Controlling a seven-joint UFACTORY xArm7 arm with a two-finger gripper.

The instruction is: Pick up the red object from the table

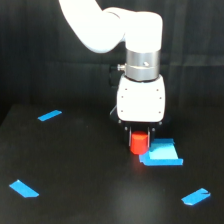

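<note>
Reaching straight down from my white arm, my gripper (139,134) hangs low over the black table (75,170). The red object (139,143) sits directly under my wrist housing, its top tucked up between my short dark fingers (128,132), which show only as small stubs at either side of it. Its lower part stands clear below them. I cannot tell whether the fingers are pressing on it or merely standing around it, nor whether its base touches the table. Just beside it, toward the exterior view's right, lies a blue square patch (162,153). Blue tape strips lie well apart from it: one far back left (49,115), one front left (23,188), one front right (195,197).
</note>
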